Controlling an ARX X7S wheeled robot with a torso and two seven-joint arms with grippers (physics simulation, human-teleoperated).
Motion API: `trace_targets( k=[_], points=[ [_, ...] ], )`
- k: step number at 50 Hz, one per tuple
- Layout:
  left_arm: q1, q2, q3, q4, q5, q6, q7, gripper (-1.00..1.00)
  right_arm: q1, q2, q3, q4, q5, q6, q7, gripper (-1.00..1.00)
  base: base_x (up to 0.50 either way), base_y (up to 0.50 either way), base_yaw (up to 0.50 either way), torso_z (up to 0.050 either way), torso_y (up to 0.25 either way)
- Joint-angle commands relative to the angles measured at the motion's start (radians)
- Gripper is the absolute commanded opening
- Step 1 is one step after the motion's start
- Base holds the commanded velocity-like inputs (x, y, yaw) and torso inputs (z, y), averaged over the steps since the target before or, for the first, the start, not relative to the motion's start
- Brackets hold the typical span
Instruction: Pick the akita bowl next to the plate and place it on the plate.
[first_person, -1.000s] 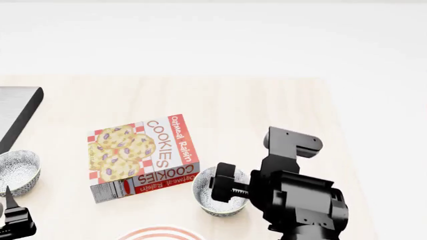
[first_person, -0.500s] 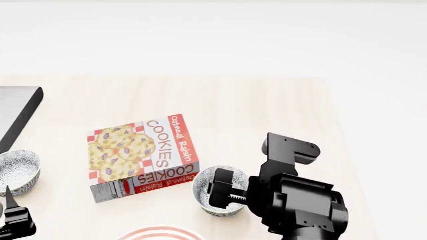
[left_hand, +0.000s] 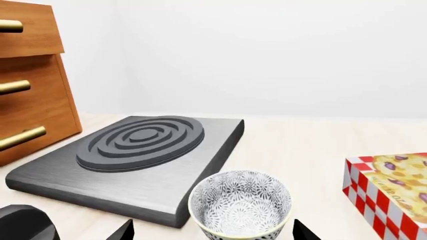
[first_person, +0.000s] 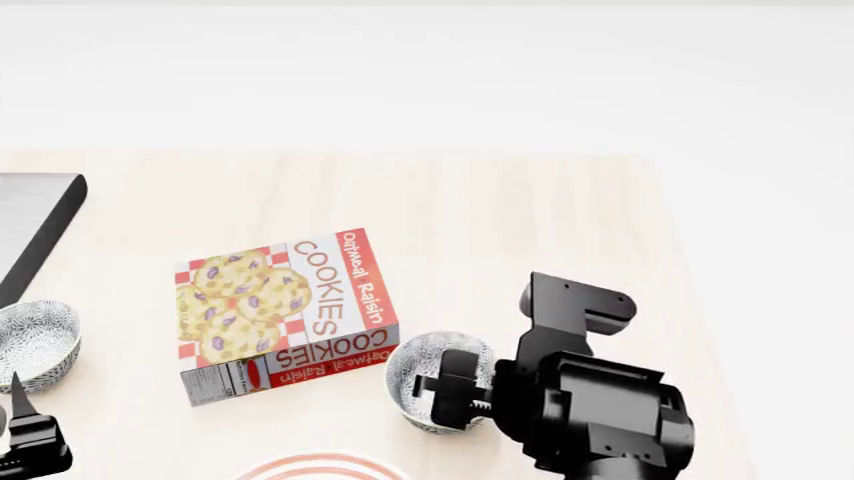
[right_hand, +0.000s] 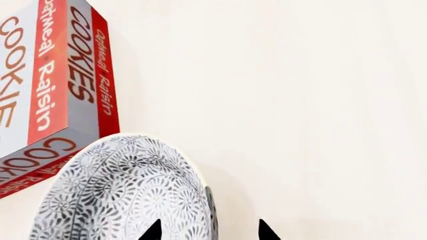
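Observation:
The akita bowl (first_person: 416, 372), white with a fine grey-black pattern, stands next to the plate (first_person: 320, 467), whose red-ringed rim shows at the head view's bottom edge. My right gripper (first_person: 445, 395) hangs over this bowl's right side. In the right wrist view the right gripper (right_hand: 210, 231) is open, with one fingertip over the bowl's (right_hand: 123, 192) inside and the other outside its rim. A second bowl alike (first_person: 34, 343) sits at the far left. My left gripper (left_hand: 212, 233) is open, and that bowl (left_hand: 241, 204) stands just ahead between its fingertips.
A cookie box (first_person: 287, 312) lies flat just left of the akita bowl, almost touching it. A grey stove plate (left_hand: 133, 150) and a wooden drawer unit (left_hand: 27, 85) stand beyond the left bowl. The table's right edge (first_person: 694, 300) runs close to the right arm.
My right gripper has come down and nearer over the akita bowl's right side. The left arm, both bowls and the box have not moved.

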Motion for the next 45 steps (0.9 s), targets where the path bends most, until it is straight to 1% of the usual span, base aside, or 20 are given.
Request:
trace_targets(
  k=[1, 4, 8, 14, 24, 26, 27, 28, 29, 32, 34, 45],
  points=[
    [0.0, -0.002, 0.003, 0.007, -0.003, -0.007, -0.004, 1.0, -0.001, -0.003, -0.015, 0.002, 0.003, -0.013, -0.013, -1.0, 0.0, 0.0, 0.0, 0.0, 0.0],
    [-0.006, 0.0, 0.004, -0.016, -0.002, 0.011, 0.0, 1.0, 0.0, -0.002, -0.02, 0.002, 0.002, -0.037, -0.002, -1.0, 0.0, 0.0, 0.0, 0.0, 0.0],
    [0.002, -0.003, 0.003, 0.01, -0.006, -0.009, -0.005, 1.0, -0.004, -0.001, -0.03, 0.002, 0.0, -0.065, 0.006, -1.0, 0.0, 0.0, 0.0, 0.0, 0.0],
    [-0.002, -0.004, 0.005, 0.0, -0.007, -0.003, -0.004, 1.0, 0.005, 0.004, -0.03, 0.001, 0.002, -0.089, 0.016, -1.0, 0.0, 0.0, 0.0, 0.0, 0.0],
    [0.005, -0.007, 0.007, 0.016, -0.01, -0.011, -0.009, 1.0, 0.032, 0.003, -0.087, 0.0, -0.016, -0.155, 0.008, -1.0, 0.0, 0.0, 0.0, 0.0, 0.0],
    [0.0, -0.005, 0.009, -0.005, -0.007, 0.006, -0.006, 1.0, 0.039, 0.005, -0.096, -0.003, -0.018, -0.158, 0.005, -1.0, 0.0, 0.0, 0.0, 0.0, 0.0],
    [0.001, -0.005, 0.009, -0.001, -0.008, 0.002, -0.006, 1.0, 0.038, 0.005, -0.1, -0.029, -0.018, -0.147, 0.001, -1.0, 0.0, 0.0, 0.0, 0.0, 0.0],
    [0.005, -0.007, 0.008, 0.011, -0.01, -0.007, -0.009, 1.0, 0.017, 0.003, -0.106, -0.097, -0.019, -0.108, 0.001, -1.0, 0.0, 0.0, 0.0, 0.0, 0.0],
    [0.003, -0.006, 0.009, 0.007, -0.009, -0.004, -0.008, 1.0, -0.023, 0.0, -0.114, -0.22, -0.016, -0.036, 0.0, -1.0, 0.0, 0.0, 0.0, 0.0, 0.0],
    [-0.002, -0.006, 0.01, -0.007, -0.009, 0.005, -0.006, 1.0, -0.08, 0.001, -0.134, -0.389, -0.005, 0.066, 0.008, -1.0, 0.0, 0.0, 0.0, 0.0, 0.0],
    [-0.003, -0.005, 0.01, -0.014, -0.01, 0.01, -0.006, 1.0, -0.09, 0.006, -0.143, -0.415, 0.0, 0.081, 0.017, -1.0, 0.0, 0.0, 0.0, 0.0, 0.0],
    [-0.004, -0.007, 0.013, -0.007, -0.013, 0.002, -0.008, 1.0, -0.159, 0.016, -0.194, -0.774, 0.025, 0.3, 0.048, -1.0, 0.0, 0.0, 0.0, 0.0, 0.0]
  ],
)
